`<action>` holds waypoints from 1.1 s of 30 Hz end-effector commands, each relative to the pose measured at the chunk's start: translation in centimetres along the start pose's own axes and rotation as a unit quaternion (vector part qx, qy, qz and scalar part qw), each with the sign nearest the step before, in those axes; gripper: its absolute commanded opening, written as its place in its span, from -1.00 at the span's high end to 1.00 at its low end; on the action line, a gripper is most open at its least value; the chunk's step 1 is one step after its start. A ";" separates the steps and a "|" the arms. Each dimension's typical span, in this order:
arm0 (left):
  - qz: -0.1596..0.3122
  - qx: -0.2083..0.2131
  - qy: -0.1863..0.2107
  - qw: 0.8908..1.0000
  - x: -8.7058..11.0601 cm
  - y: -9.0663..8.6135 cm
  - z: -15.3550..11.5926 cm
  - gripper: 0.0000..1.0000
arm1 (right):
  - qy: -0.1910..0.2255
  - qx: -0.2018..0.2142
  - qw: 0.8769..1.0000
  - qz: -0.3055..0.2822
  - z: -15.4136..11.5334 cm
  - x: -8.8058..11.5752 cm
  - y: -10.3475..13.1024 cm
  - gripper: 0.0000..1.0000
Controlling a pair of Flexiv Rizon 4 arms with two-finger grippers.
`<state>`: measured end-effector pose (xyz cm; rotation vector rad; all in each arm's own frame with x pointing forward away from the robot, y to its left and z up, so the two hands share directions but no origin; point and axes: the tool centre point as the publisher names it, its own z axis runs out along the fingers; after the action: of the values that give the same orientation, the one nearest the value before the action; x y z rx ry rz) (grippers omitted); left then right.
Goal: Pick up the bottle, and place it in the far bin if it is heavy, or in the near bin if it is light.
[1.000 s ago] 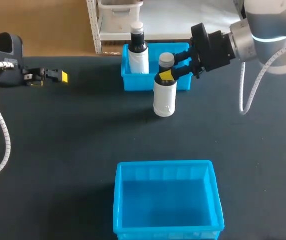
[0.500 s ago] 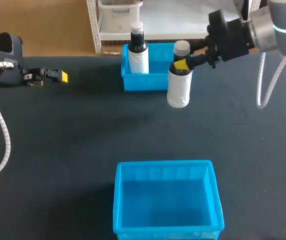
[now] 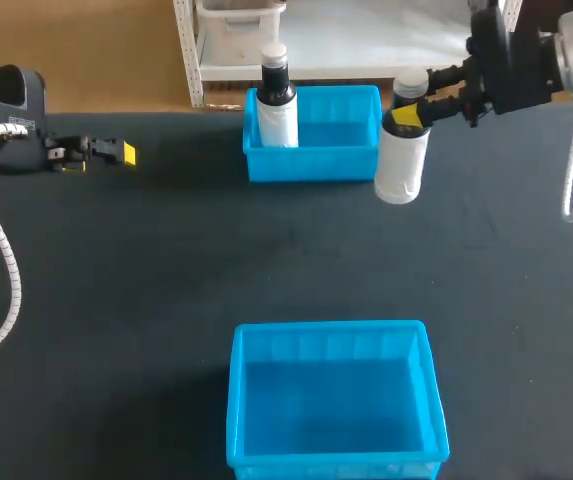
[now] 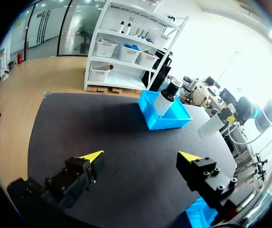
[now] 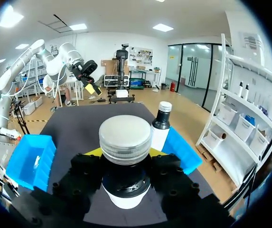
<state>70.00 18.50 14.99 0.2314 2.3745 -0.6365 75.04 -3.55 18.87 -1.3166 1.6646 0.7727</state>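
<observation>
A white bottle [image 3: 401, 155] with a grey cap hangs upright just right of the far bin [image 3: 311, 162], with my right gripper [image 3: 407, 116] shut on its black neck. In the right wrist view the grey cap [image 5: 125, 137] fills the space between the yellow-tipped fingers [image 5: 94, 152]. A second bottle [image 3: 277, 100] with a black neck stands in the far bin's left corner. The near bin [image 3: 241, 400] sits at the table's front, with nothing in it. My left gripper [image 3: 116, 152] rests open at the far left, well away from the bottles [image 4: 143, 154].
Open dark tabletop lies between the two bins and on both sides of them. The left arm's white cable [image 3: 1, 250] runs down the table's left edge.
My right arm has carried the white bottle up and to the right, from in front of the far bin to beside its right wall. The left arm has not moved.
</observation>
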 end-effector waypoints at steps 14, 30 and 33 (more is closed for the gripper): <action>0.000 0.000 0.000 1.000 0.0 0.0 0.0 -1.00 | 0.002 0.012 1.000 -0.004 -3.0 -1.2 -4.3 1.00; 0.000 0.000 0.000 1.000 0.0 0.0 0.0 -1.00 | 0.003 -0.005 0.999 -0.039 -0.5 -4.5 -10.2 1.00; 0.000 0.000 0.000 1.000 0.0 0.0 0.0 -1.00 | 0.001 -0.012 0.999 -0.045 0.4 -5.0 -10.8 1.00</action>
<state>70.00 18.50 14.99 0.2313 2.3745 -0.6365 83.92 -4.38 23.46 -1.3647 1.5995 0.6994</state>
